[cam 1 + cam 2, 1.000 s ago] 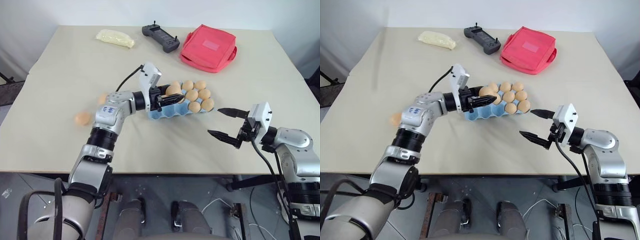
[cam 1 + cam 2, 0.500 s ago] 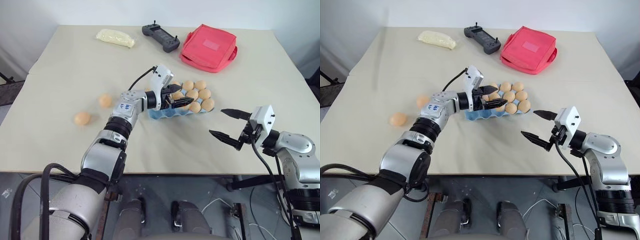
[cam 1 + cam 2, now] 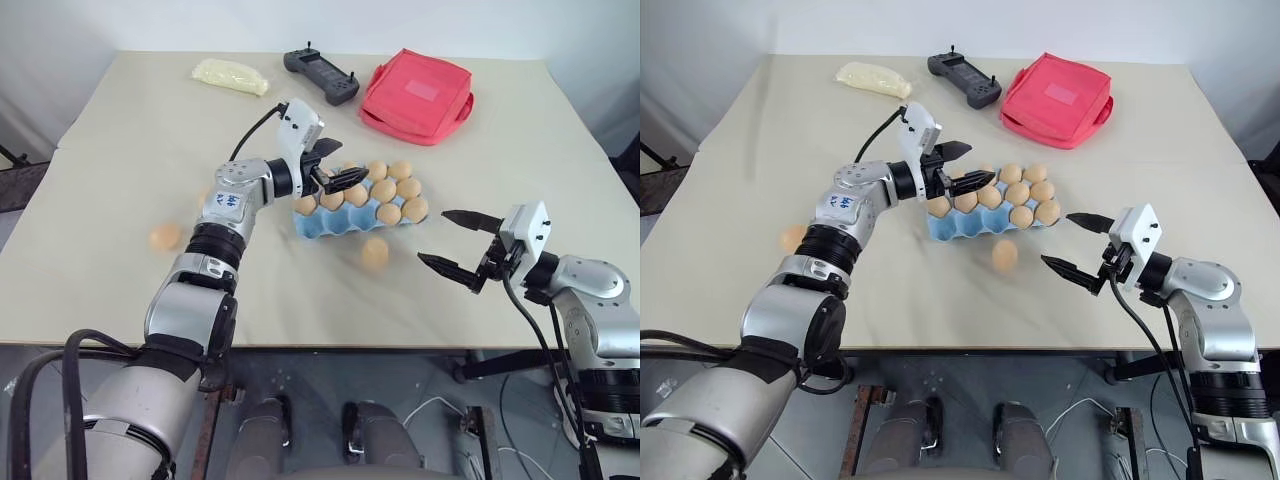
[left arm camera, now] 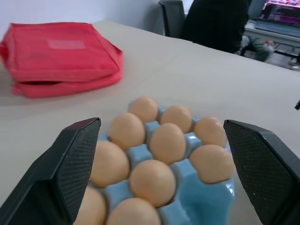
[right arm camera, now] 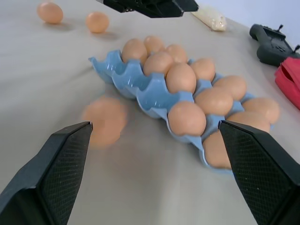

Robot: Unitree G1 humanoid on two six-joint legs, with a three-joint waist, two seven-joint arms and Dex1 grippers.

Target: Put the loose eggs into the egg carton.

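A: From the head view, where do things stand?

B: The egg carton (image 3: 358,205) sits mid-tabletop, nearly full. The left gripper (image 3: 340,165) hovers over its left end, fingers spread, empty. One egg (image 3: 375,253) lies blurred by the carton's near side; two more (image 3: 165,237) lie toward the left edge.

A: The wrist views?

B: The right gripper (image 3: 1076,240) waits right of the carton, fingers spread. I'd say the stray egg (image 5: 104,120) needs picking up next.

You see orange-brown eggs (image 3: 384,189) in a light blue carton (image 3: 318,222), a red pouch (image 3: 417,94) and a pale yellow packet (image 3: 231,76).
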